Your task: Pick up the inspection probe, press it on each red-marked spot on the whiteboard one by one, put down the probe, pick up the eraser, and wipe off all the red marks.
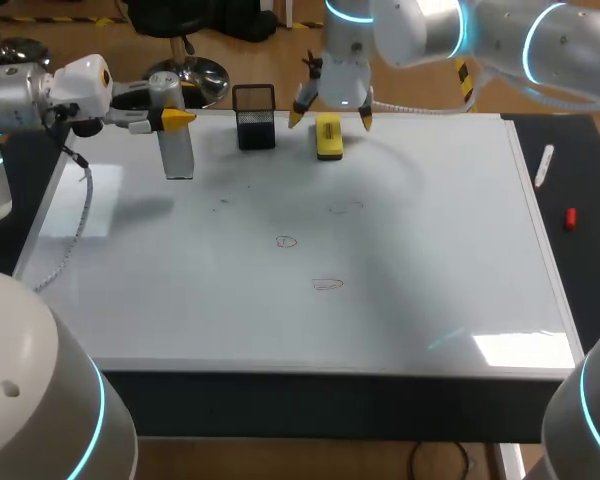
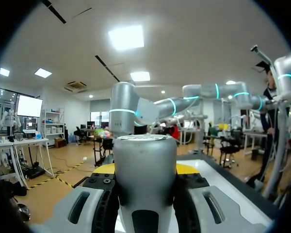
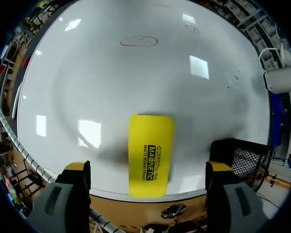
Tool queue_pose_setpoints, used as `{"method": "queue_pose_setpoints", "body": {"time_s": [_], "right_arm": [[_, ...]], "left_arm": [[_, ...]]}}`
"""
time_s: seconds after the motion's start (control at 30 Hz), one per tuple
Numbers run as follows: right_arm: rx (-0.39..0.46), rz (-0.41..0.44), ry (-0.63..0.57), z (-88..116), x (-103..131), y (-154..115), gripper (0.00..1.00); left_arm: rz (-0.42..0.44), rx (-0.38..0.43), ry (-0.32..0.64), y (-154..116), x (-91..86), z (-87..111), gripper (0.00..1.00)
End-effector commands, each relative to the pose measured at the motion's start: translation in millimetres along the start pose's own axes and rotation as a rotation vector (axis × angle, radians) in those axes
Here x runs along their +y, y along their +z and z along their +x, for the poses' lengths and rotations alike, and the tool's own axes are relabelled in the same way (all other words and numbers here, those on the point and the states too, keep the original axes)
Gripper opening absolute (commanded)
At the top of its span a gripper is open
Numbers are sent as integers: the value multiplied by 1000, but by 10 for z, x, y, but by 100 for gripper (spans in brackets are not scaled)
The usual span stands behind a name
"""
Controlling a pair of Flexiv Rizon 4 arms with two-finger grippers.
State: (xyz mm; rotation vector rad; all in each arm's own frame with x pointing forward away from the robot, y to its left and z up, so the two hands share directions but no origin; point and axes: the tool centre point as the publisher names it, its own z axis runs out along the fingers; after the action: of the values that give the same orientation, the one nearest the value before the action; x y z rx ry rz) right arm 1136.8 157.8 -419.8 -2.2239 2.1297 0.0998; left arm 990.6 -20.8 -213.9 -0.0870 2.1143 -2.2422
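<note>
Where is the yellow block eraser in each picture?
Head view: the yellow block eraser lies at the whiteboard's far edge, under the right gripper.
Left wrist view: not in it; a grey cylindrical probe fills the middle.
Right wrist view: on the board, between that gripper's open fingers.
Shared landmark: the black mesh holder beside it, head and right wrist views.

Lower end of the probe beyond the left wrist view's edge.

Head overhead — right wrist shares whiteboard.
</note>
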Motion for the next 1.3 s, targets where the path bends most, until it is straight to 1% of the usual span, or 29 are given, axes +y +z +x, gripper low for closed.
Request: {"method": "queue_pose_setpoints", "body": {"time_s": [0.03, 0.4, 0.83, 0.87, 0.9, 1.0, 1.07, 1.1, 1.17, 1.27, 1.3], "right_arm": [[36, -13, 2, 8, -4, 32, 100], [64, -16, 15, 66, 2, 81, 100], [87, -18, 25, 91, -35, 79, 100], [90, -19, 25, 93, -36, 81, 93], [92, -21, 25, 93, -37, 82, 90], [95, -25, 25, 91, -40, 84, 94], [97, -27, 25, 87, -42, 86, 94], [97, -29, 25, 84, -42, 89, 87], [98, -32, 26, 82, -41, 95, 50], [99, -36, 25, 78, -34, 98, 46], [100, -36, 24, 79, -33, 99, 41]], "left_arm": [[0, -4, 2, 3, -14, 15, 0], [0, -4, 2, 3, -14, 15, 0], [0, -4, 2, 3, -14, 15, 0], [0, -4, 2, 3, -14, 15, 0], [0, -4, 2, 3, -14, 15, 0], [0, -4, 2, 3, -14, 15, 0], [0, -4, 2, 3, -14, 15, 0], [0, -4, 2, 3, -14, 15, 0], [0, -4, 2, 3, -14, 15, 0], [0, -4, 2, 3, -14, 15, 0], [0, -4, 2, 3, -14, 15, 0]]}}
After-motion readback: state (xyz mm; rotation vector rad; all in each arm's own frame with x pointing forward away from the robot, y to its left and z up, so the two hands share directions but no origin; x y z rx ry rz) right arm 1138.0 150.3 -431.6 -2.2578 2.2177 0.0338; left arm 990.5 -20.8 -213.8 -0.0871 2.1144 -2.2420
